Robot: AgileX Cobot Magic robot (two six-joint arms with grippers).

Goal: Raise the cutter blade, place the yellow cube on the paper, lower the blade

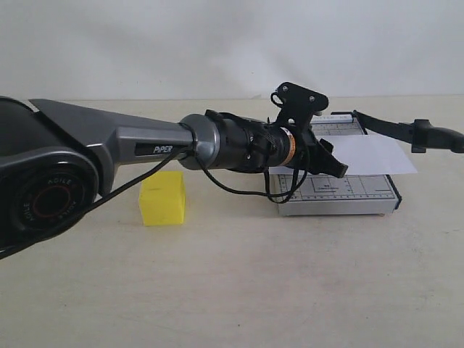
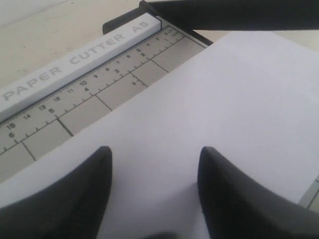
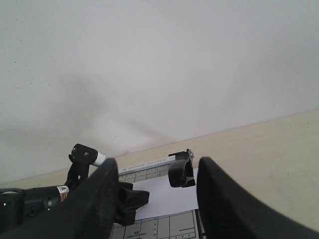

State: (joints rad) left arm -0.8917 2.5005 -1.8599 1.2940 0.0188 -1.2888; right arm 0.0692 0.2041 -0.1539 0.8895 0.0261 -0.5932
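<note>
The yellow cube [image 1: 163,198] stands on the table, left of the grey cutter base [image 1: 341,194] and beside my left forearm. The paper [image 1: 377,154] lies across the base and overhangs its right edge. The cutter blade [image 1: 395,129] is raised at a shallow angle, its thick handle end [image 1: 438,136] pointing right. My left gripper [image 1: 332,158] is open just above the paper [image 2: 199,114], nothing between its fingers [image 2: 75,194]. My right gripper [image 3: 158,161] is open and empty; the blade's handle end [image 3: 180,172] shows beyond its fingertips, apart from them.
My left arm [image 1: 145,145] stretches from the left across the table to the cutter, passing above and behind the cube. The cutter's white ruler bar [image 2: 75,62] runs along its far edge. A pale wall rises behind the table.
</note>
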